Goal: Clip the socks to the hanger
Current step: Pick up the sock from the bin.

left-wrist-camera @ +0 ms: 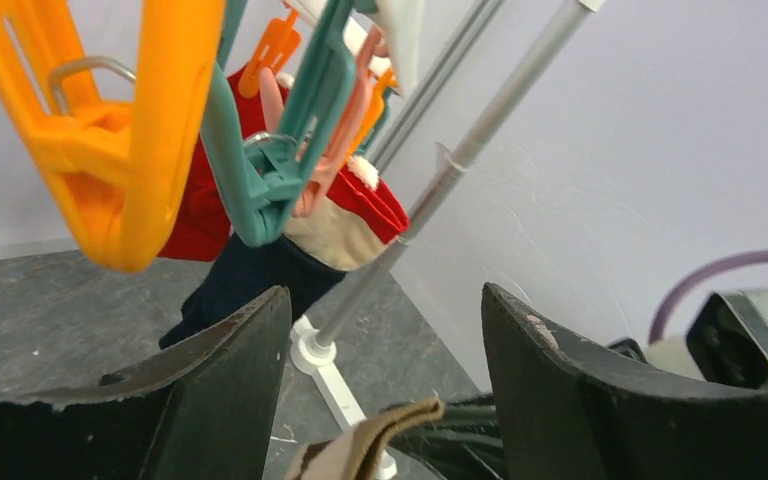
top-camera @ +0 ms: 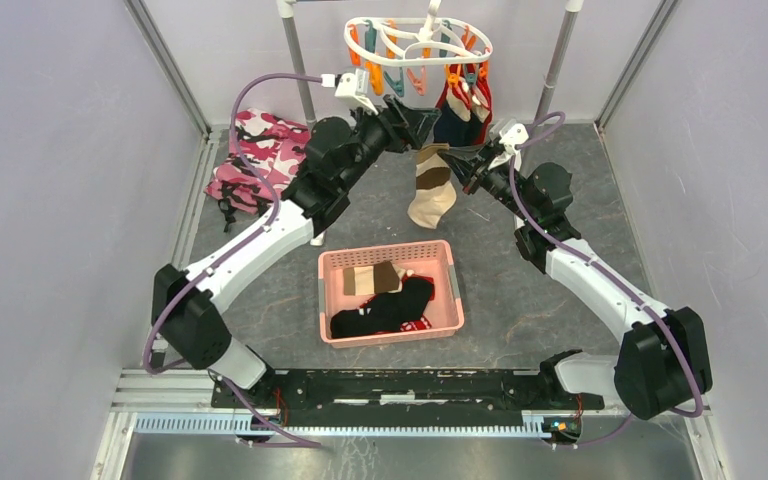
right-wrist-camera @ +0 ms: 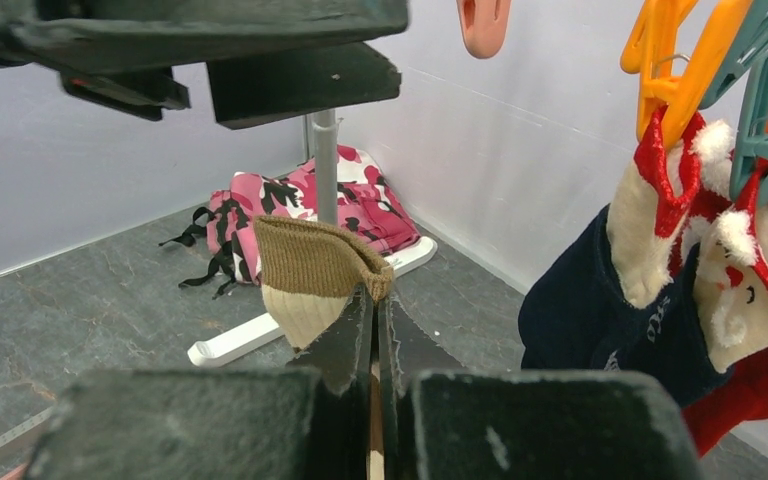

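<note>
Right gripper [right-wrist-camera: 373, 300] — jaws pressed shut on the brown cuff of a tan sock [right-wrist-camera: 315, 265], whose long axis hangs straight down from the grip. Left gripper [left-wrist-camera: 385, 300] — jaws wide apart and holding nothing, the cuff lying just below and between its fingers. Above and to the left of the left gripper hang an orange clip [left-wrist-camera: 110, 150] and a teal clip [left-wrist-camera: 270, 180] of the hanger [top-camera: 415, 45]. The left arm is judged the nearer to them. The clipped socks [left-wrist-camera: 365, 205] hang just beyond the teal clip.

Crowded at upper centre with dangling clips [top-camera: 375, 72], hung socks [top-camera: 463, 112], tan sock [top-camera: 432, 190]. Passable above pink basket [top-camera: 390, 247], mid-frame.
</note>
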`<state>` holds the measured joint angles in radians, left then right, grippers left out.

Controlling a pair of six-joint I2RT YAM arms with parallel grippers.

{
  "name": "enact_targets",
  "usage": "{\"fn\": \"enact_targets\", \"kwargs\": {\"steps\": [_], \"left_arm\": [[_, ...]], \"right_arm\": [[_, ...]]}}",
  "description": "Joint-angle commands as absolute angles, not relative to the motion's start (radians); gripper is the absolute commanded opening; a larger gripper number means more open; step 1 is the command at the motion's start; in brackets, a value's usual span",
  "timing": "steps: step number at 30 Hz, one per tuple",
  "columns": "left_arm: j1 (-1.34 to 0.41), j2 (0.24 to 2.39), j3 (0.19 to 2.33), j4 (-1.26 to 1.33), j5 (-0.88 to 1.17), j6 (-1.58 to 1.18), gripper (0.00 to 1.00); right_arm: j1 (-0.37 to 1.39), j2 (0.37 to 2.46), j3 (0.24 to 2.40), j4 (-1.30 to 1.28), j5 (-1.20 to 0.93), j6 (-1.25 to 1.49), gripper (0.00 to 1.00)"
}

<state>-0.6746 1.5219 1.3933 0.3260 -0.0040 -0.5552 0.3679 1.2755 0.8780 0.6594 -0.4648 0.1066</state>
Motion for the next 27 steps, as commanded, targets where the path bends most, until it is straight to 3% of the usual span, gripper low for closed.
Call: {"fn": "enact_targets", "kwargs": {"steps": [1,8,15,27], "left_arm": [[-0.680,1.562,1.485,0.340,-0.108,-0.484,0.75],[-0.680,1.599,1.493,0.382,-0.174,-0.467,0.75],[-0.680,1.566,1.471,0.404,-0.115,-0.459,0.77],[-0.640,1.124,1.004,0.423,0.232,-0.301,0.81]], "right_arm": [[0.361,1.261,0.873,0.715,-0.443,0.120,0.00],[0.358,1.258,0.870,0.713,-0.438,0.115,0.00],[0.358,1.256,0.868,0.713,-0.439,0.110,0.00],[0.357,1.276,0.876,0.697,-0.527,0.122,0.00]]}}
